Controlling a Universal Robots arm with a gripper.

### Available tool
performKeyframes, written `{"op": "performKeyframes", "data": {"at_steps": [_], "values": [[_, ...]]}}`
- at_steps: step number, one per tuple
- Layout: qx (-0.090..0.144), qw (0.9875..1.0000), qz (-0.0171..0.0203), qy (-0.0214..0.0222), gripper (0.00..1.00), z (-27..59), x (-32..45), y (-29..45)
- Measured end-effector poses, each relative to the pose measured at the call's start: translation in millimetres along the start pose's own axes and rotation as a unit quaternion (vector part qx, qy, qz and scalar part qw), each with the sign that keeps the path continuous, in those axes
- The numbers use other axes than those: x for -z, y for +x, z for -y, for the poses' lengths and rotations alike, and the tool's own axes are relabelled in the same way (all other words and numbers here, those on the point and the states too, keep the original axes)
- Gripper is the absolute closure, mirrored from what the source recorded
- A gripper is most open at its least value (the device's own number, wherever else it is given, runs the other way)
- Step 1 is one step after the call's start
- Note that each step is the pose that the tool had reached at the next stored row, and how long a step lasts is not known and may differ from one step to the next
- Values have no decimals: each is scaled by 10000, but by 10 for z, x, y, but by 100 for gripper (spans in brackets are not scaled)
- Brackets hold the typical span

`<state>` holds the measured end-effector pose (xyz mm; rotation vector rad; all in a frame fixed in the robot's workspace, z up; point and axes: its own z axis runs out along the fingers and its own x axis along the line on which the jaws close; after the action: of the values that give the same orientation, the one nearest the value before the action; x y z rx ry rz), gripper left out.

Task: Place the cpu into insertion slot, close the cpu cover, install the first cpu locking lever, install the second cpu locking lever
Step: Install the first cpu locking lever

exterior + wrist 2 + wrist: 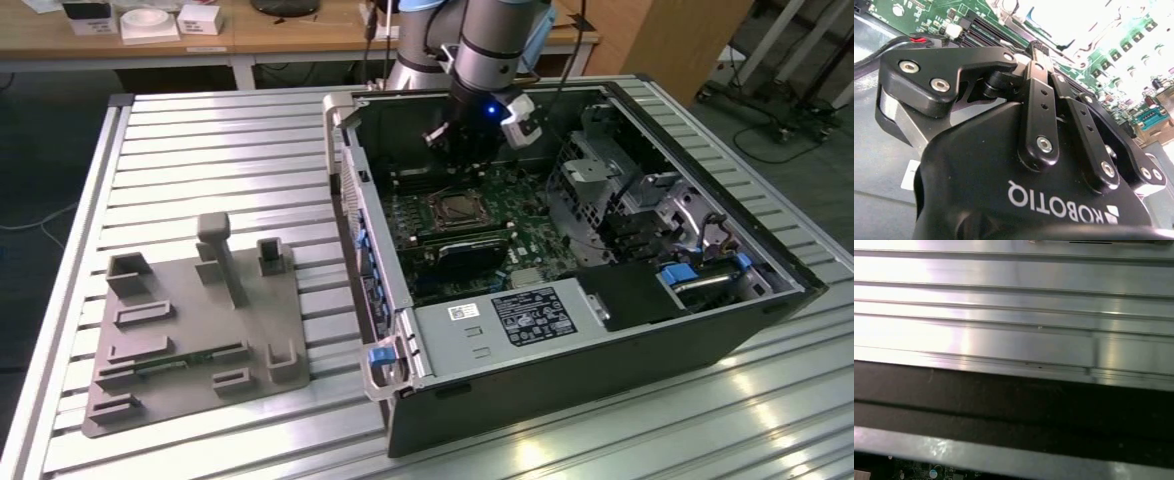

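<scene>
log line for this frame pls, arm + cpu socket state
gripper: inside open PC case, above motherboard | cpu: seated in insertion slot | holding: nothing

Bright overhead glare streaks the ribbed table (200, 150) and washes out the motherboard (1094, 30), perhaps overexposed.

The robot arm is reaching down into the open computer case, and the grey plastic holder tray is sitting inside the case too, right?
Not quite. The gripper does reach into the open computer case, but the exterior view shows the grey holder tray outside it, on the metal table, toward that view's left.
</scene>
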<state>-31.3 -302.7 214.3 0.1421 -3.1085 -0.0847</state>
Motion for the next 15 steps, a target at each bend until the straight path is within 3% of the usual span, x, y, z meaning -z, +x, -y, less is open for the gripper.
{"op": "performKeyframes", "data": {"at_steps": [15], "values": [[-37,10000,3,-1,89,-10,-30,-67]]}}
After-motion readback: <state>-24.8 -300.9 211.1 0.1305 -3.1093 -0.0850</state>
